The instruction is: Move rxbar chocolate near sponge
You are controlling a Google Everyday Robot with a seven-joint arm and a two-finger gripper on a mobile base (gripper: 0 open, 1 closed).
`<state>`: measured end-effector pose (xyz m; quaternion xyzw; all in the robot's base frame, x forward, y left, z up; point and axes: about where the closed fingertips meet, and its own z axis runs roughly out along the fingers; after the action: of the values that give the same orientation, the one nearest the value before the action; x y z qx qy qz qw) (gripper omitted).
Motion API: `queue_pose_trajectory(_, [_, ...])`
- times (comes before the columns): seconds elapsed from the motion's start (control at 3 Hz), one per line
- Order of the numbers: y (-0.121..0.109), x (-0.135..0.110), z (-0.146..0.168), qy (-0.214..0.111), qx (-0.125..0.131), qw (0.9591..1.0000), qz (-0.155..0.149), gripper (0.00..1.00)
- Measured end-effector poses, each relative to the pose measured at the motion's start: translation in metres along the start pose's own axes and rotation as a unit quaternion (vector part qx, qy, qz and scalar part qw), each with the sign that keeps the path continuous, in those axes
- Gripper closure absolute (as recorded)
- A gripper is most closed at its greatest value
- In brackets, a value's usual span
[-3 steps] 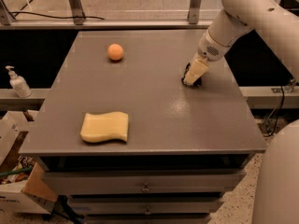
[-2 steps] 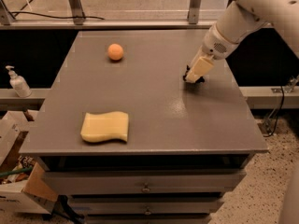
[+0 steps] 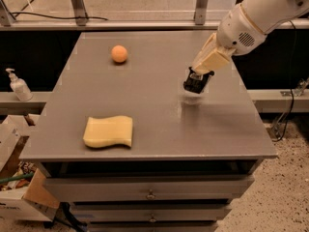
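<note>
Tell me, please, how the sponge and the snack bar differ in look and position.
The sponge is pale yellow; the snack bar is black. The sponge is far larger than the snack bar. The sponge lies flat at the front left of the table; the snack bar hangs in the gripper just above the right side.

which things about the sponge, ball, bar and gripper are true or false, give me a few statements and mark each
1. The sponge lies near the front left of the table. True.
2. The orange ball touches the sponge. False: it sits apart, toward the back of the table.
3. The gripper is over the table's right side, shut on the rxbar chocolate. True.
4. The rxbar chocolate lies beside the sponge. False: it is in the gripper, far to the sponge's right.
</note>
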<state>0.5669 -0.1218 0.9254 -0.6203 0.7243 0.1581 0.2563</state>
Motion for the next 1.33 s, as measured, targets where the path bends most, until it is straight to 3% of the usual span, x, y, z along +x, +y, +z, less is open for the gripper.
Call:
queue_pose_trajectory(0.33, [0.038, -0.023, -0.013, -0.032, -0.028, 0.9985, -0.035, 1.0])
queue_pose_trajectory(0.67, [0.073, -0.045, -0.021, -0.066, -0.057, 0.9939, -0.068, 1.0])
queue_pose_trajectory(1.0, [0.105, -0.074, -0.019, -0.101, -0.085, 0.9863, -0.099, 1.0])
queue_pose_trajectory(1.33, [0.105, -0.074, -0.019, -0.101, -0.085, 0.9863, -0.099, 1.0])
